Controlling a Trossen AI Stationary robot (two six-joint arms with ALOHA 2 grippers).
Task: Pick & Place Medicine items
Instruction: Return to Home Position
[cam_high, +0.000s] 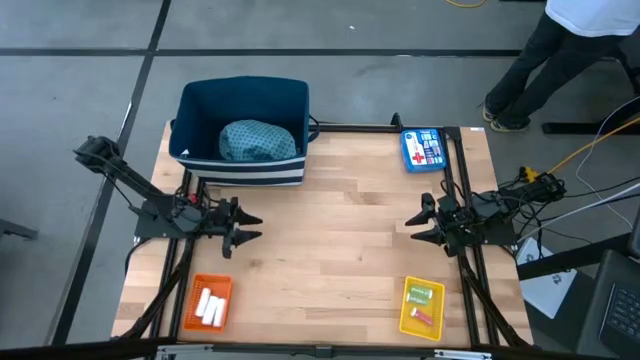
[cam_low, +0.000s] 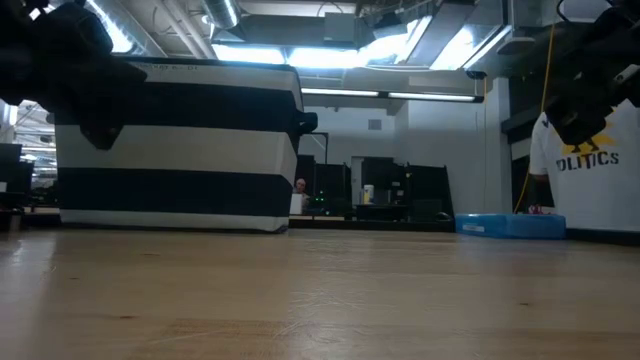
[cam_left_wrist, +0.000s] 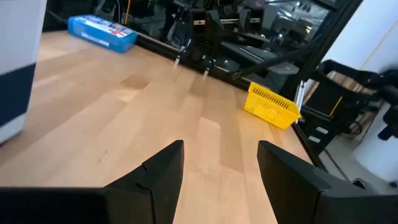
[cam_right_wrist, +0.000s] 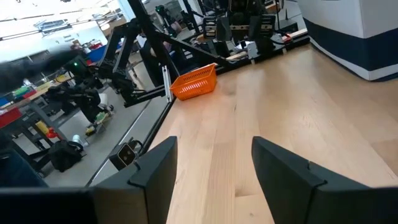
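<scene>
Medicine items (cam_high: 421, 293) in yellow bin (cam_high: 404, 318), orange bin (cam_high: 192, 300); left claw (cam_high: 258, 227), right claw (cam_high: 410, 229) gaping, empty

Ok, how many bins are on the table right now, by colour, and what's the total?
Orange bin: 1
Yellow bin: 1
Navy blue bin: 1
Total: 3
Left tool and right tool wait open and empty at opposite sides of the table.
</scene>
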